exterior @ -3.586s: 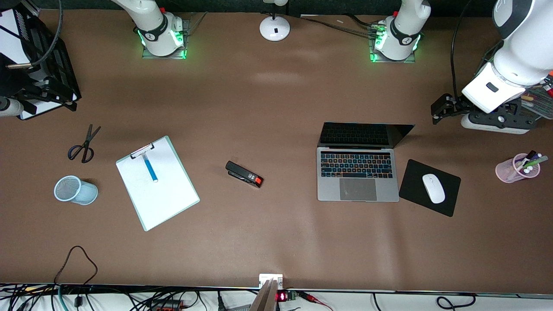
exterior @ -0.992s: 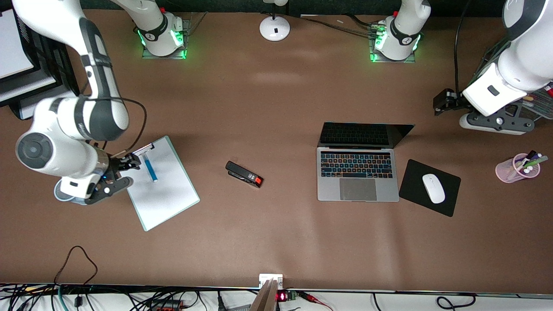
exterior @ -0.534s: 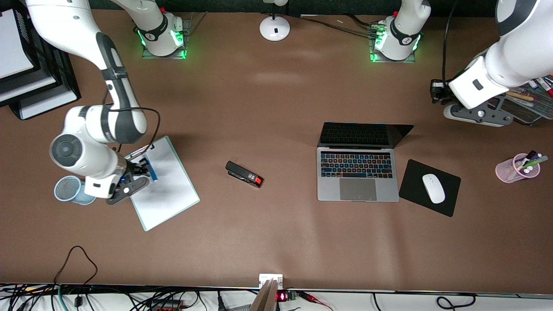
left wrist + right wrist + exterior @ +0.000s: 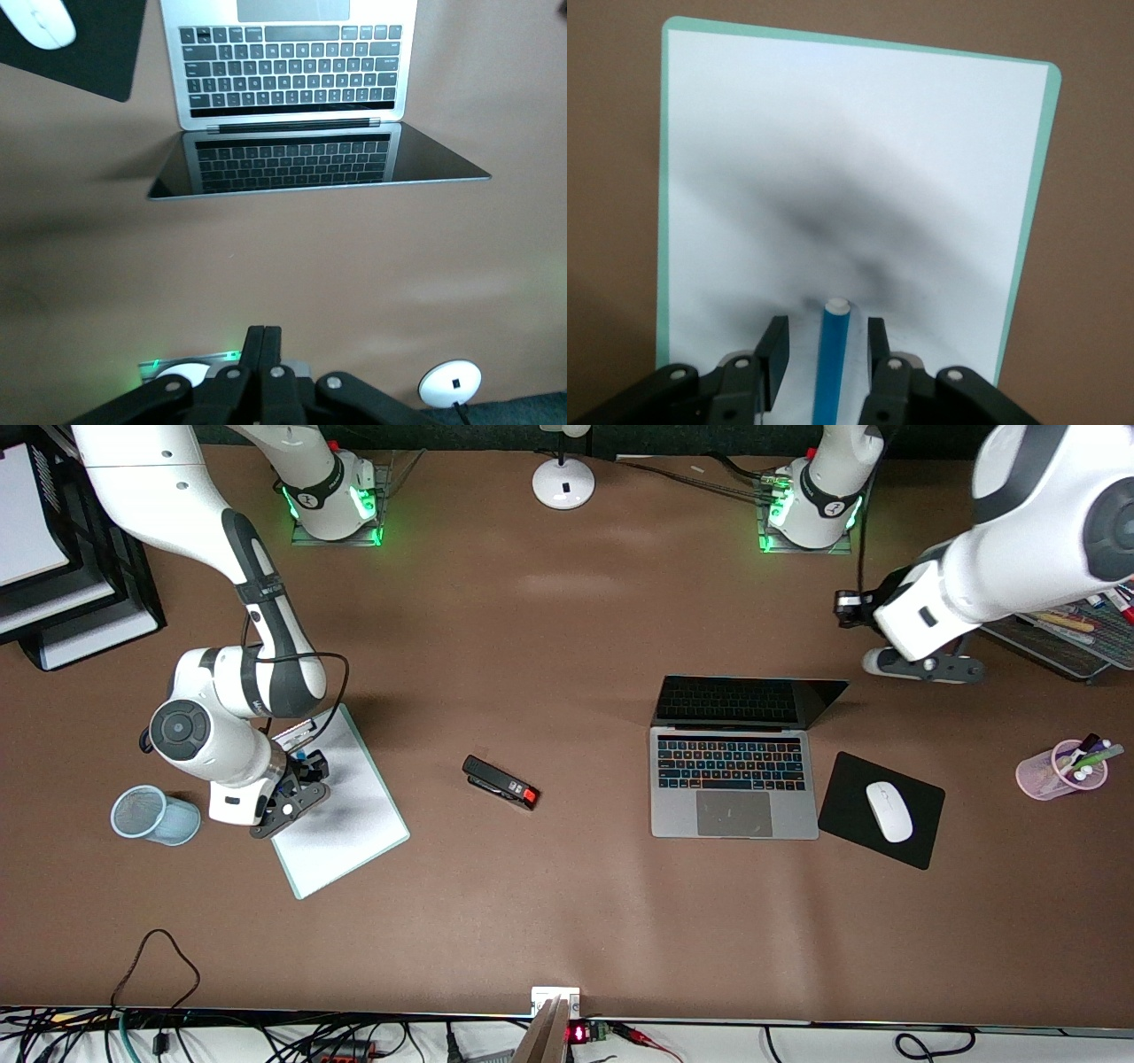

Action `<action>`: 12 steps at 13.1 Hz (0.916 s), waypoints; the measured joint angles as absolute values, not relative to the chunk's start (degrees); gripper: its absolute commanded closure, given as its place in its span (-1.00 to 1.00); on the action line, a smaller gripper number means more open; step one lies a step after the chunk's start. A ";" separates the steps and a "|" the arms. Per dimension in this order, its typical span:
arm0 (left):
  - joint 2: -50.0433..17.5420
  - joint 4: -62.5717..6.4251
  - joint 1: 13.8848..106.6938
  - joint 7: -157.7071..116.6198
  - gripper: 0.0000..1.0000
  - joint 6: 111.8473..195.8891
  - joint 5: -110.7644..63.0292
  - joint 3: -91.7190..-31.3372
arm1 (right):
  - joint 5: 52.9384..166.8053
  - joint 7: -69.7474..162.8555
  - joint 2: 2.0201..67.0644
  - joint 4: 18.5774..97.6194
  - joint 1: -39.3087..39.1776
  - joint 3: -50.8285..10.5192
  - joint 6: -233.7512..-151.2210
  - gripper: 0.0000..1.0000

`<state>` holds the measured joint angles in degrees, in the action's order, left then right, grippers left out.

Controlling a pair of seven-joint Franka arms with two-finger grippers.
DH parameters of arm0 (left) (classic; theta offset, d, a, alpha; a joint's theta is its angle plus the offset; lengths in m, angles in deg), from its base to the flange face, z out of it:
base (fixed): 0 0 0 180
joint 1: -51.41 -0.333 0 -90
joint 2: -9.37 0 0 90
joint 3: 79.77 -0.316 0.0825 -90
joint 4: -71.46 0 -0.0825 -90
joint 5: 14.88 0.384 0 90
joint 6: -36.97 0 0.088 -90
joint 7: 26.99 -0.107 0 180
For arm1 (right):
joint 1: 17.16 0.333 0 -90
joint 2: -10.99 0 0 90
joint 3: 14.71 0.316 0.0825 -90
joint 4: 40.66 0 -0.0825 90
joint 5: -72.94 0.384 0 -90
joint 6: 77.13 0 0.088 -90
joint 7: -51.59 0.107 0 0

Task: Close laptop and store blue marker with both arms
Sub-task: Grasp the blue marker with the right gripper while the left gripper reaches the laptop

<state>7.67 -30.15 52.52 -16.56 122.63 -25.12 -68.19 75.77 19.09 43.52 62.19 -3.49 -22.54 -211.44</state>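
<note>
Two arms: both had moved in over the last few seconds, each toward its own job.
Right claw (image 4: 819, 354): it had come down over the clipboard (image 4: 341, 815), at the right arm's end of the desk (image 4: 567, 921); its fingers (image 4: 772, 350) stood apart on either side of the blue marker (image 4: 831, 354), narrowing but not yet touching it.
Blue marker: it lay flat on the clipboard, its white end pointing away from the claw, hidden under the wrist in the front view.
Left claw (image 4: 262, 354): it had drawn its fingers together, holding nothing, and had swung over bare desk just farther from the front camera than the laptop (image 4: 733, 766).
Laptop: lid open, keys lit, toward the left arm's end of the desk, beside the mouse pad (image 4: 881, 809).
Meaning: the marker grasp looked a short way down and one squeeze from done; the shut left claw seemed readied to push the lid down.
Left to do: lid unshut, marker unstored; the mesh cup (image 4: 155, 815) near the clipboard was a likely holder.
</note>
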 measured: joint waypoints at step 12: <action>13.12 -59.00 51.37 -8.10 1.00 156.83 -25.13 -56.37 | 75.77 18.91 47.50 62.36 -3.93 -22.28 -214.56 0.29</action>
